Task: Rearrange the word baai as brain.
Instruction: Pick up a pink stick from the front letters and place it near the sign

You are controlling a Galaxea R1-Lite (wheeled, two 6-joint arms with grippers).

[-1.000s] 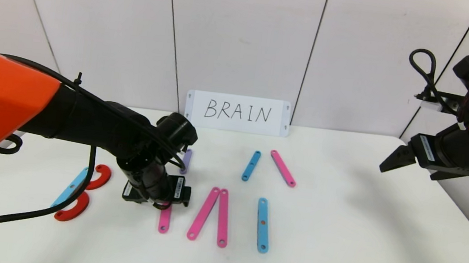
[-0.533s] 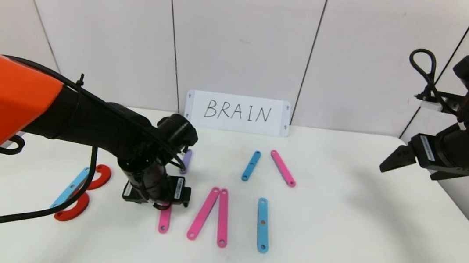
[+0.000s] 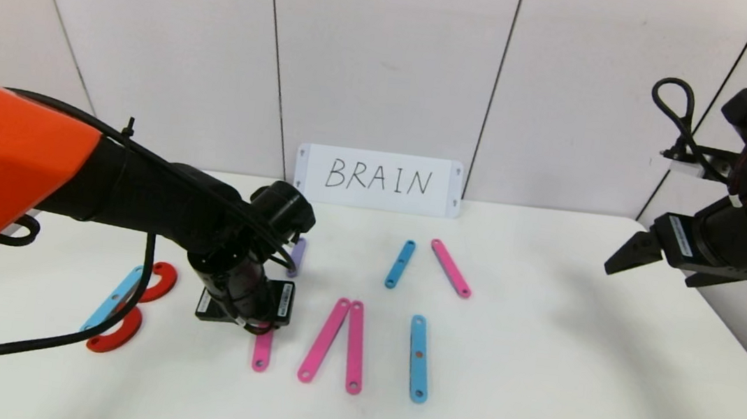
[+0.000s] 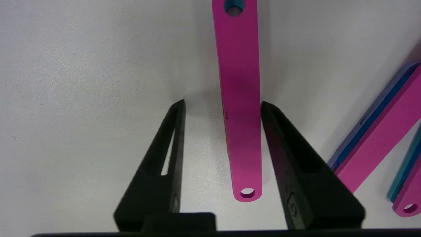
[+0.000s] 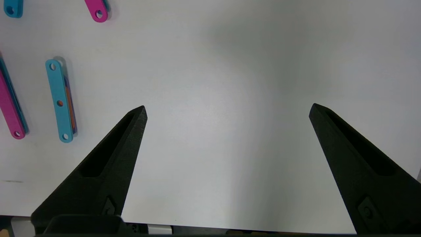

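Pink strip [image 4: 241, 98] between spread left gripper [image 4: 223, 104] fingers, beside two other pink strips; grasp step. Next: close, lift. Right gripper [image 5: 227, 110] spread, parked.

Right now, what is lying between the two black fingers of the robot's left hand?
A flat pink strip with holes lies on the white table between the left hand's open fingers, nearer one finger; the left wrist view shows it.

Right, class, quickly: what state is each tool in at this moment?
Left tool: open, low over the table, straddling a pink strip; one finger touches its edge, not gripped.
Right tool: open wide, empty, parked above the table's right side.
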